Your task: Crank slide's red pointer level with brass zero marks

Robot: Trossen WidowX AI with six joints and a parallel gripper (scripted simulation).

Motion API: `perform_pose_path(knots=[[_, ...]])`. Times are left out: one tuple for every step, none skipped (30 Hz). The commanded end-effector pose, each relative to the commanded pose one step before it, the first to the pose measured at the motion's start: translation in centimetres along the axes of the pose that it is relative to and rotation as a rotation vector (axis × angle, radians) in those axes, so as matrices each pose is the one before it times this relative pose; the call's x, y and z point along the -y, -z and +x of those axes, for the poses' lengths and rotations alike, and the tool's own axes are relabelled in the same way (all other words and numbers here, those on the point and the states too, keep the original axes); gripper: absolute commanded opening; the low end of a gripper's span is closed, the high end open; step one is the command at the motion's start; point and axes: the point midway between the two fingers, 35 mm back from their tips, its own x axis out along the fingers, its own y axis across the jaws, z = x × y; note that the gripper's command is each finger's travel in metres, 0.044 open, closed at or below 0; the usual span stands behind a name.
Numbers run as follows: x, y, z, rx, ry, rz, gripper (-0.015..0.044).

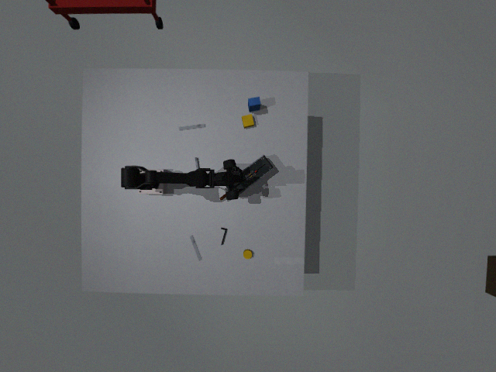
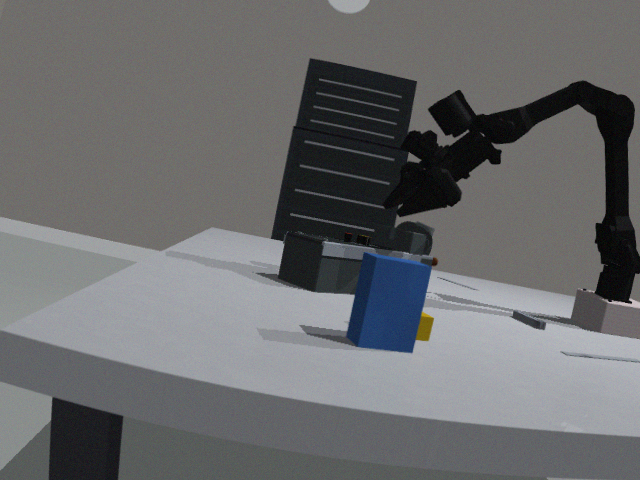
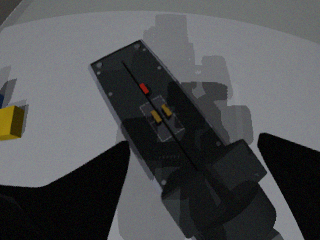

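Note:
The machine [image 1: 266,162] [image 2: 299,260] [image 3: 116,75] is a long dark box set diagonally on the table. In the wrist view its red pointer [image 3: 144,89] sits in the slot, apart from the two brass marks [image 3: 156,117] [image 3: 166,110] and farther toward the box's far end; it is not level with them. The crank's brown handle [image 1: 222,197] [image 2: 434,261] sticks out at the machine's near end, outside the wrist view. My gripper [image 2: 392,210] [image 3: 195,143] is open and empty, above the machine, clear of the handle.
A blue block [image 1: 253,104] [image 2: 390,304] and a yellow block [image 1: 248,121] [image 2: 424,327] [image 3: 10,123] stand beside the machine. A yellow disc [image 1: 248,254], a hex key [image 1: 223,236] and grey bars [image 1: 192,127] [image 1: 195,248] lie on the table. A red cart [image 1: 101,8] is beyond it.

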Motion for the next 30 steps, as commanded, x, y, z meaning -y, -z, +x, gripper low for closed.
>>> perform_pose_path(knots=[[0.204,-1.312,-1.146,0.00441,0.00277,0.0026,0.044],[0.066,-0.528,-0.538,0.0001,-0.00039,-0.0005,0.044],[0.064,-0.515,-0.556,0.00008,-0.00039,-0.0005,0.044],[0.062,-0.502,-0.573,0.00006,-0.00039,-0.0005,0.044],[0.06,-0.485,-0.587,0.00004,-0.00039,-0.0005,0.044],[0.046,-0.373,-0.475,0.00002,-0.00031,-0.0004,0.044],[0.027,-0.22,-0.29,0.00001,-0.00019,-0.0002,0.044],[0.009,-0.072,-0.097,0.0,-0.00006,-0.0001,0.044],[0.08,0.067,-0.008,-0.00223,-0.00275,-0.0036,0.044],[0.237,0.203,-0.027,-0.0065,-0.00835,-0.0107,0.044],[0.384,0.342,-0.057,-0.0102,-0.01426,-0.0175,0.044],[0.456,0.431,-0.091,-0.01153,-0.01826,-0.0211,0.044],[0.432,0.439,-0.114,-0.01024,-0.01885,-0.0204,0.044],[0.408,0.445,-0.137,-0.00888,-0.01933,-0.0198,0.044],[0.382,0.449,-0.159,-0.00746,-0.01972,-0.0191,0.044],[0.357,0.451,-0.181,-0.00601,-0.02004,-0.0185,0.044],[0.331,0.451,-0.202,-0.00452,-0.02026,-0.0179,0.044],[0.306,0.449,-0.223,-0.003,-0.0204,-0.0174,0.044],[0.28,0.444,-0.244,-0.00146,-0.0204,-0.0168,0.044],[0.255,0.44,-0.264,0.0001,-0.02039,-0.0163,0.044],[0.231,0.432,-0.284,0.00168,-0.02024,-0.0159,0.044],[0.207,0.423,-0.304,0.00326,-0.01999,-0.0154,0.044],[0.183,0.412,-0.323,0.00483,-0.01964,-0.015,0.044],[0.161,0.399,-0.342,0.0064,-0.0192,-0.0146,0.044],[0.139,0.385,-0.36,0.00796,-0.01866,-0.0143,0.044],[0.119,0.369,-0.378,0.00949,-0.01802,-0.014,0.044],[0.099,0.352,-0.396,0.011,-0.01729,-0.0137,0.044],[0.081,0.333,-0.412,0.01247,-0.01646,-0.0134,0.044],[0.064,0.313,-0.428,0.01388,-0.01552,-0.0132,0.044],[0.049,0.292,-0.445,0.01529,-0.01454,-0.013,0.044]])
